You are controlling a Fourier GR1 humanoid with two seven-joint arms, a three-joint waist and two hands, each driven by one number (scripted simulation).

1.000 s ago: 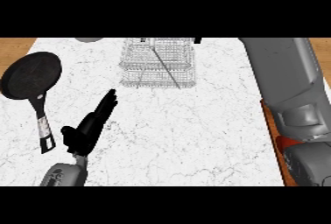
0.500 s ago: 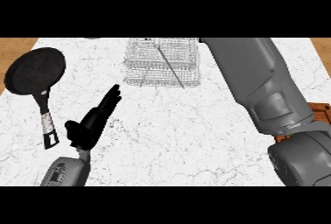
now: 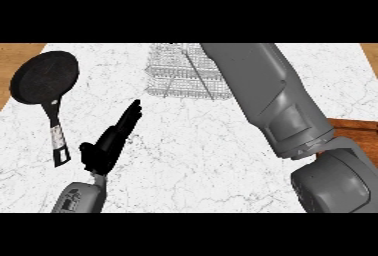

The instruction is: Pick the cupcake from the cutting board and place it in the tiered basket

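Head view over a marble counter. Left hand low at left, fingers straight and together, holding nothing, tips aimed at the wire basket beyond them. Frying pan just left of those fingers. Right forearm right of the fingertips, crossing the basket; right hand out of view. Cutting board farther right, mostly hidden. Cupcake unseen, place impossible to tell.

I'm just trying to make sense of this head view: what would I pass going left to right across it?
Pan → left hand → basket → right forearm → cutting board.
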